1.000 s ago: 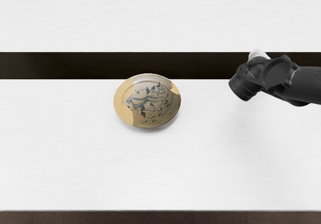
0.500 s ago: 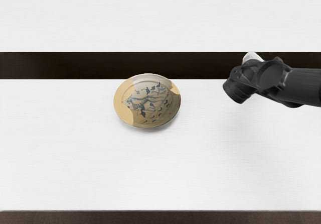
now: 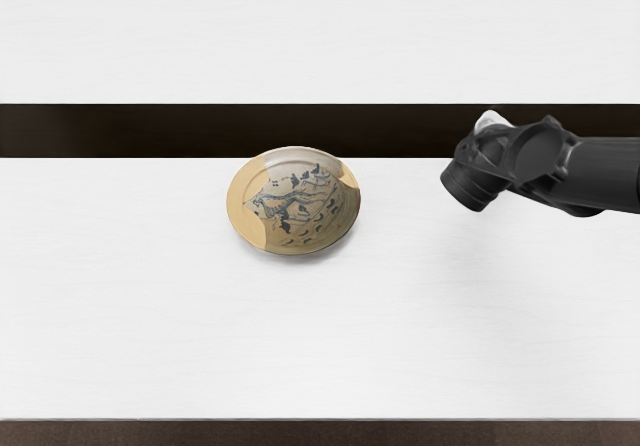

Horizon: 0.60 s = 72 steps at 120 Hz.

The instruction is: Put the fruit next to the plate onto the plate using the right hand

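Observation:
The plate (image 3: 243, 198), golden-rimmed with a grey-blue pattern, lies on the white table left of centre, with nothing on it. My right arm (image 3: 560, 169), black, comes in from the right edge and ends about a plate's width to the right of the plate, near the table's back edge. A small white shape (image 3: 489, 121) peeks out above the arm's end; I cannot tell whether it belongs to the hand or is a held object. No fruit shows plainly anywhere on the table.
A dark gap (image 3: 200, 131) runs across the view just behind the plate, between the near white table (image 3: 300, 336) and a far white surface (image 3: 300, 46). The table's front edge lies along the bottom.
The right arm's end has moved a little to the left, toward the plate, with the white shape moving along. The plate has not moved.

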Tool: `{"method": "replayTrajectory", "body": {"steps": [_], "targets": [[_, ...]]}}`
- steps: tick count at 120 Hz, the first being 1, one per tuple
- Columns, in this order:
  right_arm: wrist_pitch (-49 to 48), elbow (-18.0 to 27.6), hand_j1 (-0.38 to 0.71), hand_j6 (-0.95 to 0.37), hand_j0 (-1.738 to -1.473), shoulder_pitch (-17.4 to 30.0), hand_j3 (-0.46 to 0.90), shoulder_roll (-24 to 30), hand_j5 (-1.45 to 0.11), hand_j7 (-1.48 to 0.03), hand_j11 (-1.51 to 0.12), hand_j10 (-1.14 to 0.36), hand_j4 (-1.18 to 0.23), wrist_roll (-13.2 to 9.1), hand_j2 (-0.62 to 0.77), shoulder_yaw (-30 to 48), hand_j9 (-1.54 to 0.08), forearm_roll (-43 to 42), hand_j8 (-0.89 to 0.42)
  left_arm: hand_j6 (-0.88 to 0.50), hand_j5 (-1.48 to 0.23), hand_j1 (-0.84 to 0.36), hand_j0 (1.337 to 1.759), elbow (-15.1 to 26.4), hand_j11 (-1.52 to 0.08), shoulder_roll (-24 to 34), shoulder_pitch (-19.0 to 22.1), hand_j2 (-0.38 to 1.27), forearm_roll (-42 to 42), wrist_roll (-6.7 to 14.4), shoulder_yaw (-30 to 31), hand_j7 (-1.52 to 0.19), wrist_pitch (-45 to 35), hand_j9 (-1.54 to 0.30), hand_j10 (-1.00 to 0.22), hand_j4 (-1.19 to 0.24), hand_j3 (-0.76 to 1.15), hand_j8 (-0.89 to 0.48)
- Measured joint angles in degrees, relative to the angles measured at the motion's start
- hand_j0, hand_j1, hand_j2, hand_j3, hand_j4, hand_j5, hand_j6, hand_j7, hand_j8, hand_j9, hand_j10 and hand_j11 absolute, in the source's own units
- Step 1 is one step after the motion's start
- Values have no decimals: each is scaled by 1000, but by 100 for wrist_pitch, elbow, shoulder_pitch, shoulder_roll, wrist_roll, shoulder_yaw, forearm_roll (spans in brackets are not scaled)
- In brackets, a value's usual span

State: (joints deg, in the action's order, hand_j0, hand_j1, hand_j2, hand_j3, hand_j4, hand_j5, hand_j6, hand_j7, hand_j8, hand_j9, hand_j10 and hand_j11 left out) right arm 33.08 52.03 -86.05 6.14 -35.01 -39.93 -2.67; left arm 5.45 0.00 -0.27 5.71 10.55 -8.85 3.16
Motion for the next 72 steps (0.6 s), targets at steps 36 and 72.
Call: {"method": "replayTrajectory", "body": {"steps": [36,72], "targets": [[1,-17,215,-540,-1657,41,0,-21,-583,-624,-613,-546,-520,-1,-80,-3,-607,-47,-423,-243,-316,58,1658,0,-316,0,-1,49,-1,0,1,-316,0,-316,-243,-243,0,-243],[-13,-174,301,-603,-1653,202,-2,-36,-617,-656,-650,-649,-545,3,226,-3,-641,-206,-529,-243,-316,58,1658,0,-316,0,-6,49,0,0,-1,-316,0,-316,-243,-243,0,-243]]}}
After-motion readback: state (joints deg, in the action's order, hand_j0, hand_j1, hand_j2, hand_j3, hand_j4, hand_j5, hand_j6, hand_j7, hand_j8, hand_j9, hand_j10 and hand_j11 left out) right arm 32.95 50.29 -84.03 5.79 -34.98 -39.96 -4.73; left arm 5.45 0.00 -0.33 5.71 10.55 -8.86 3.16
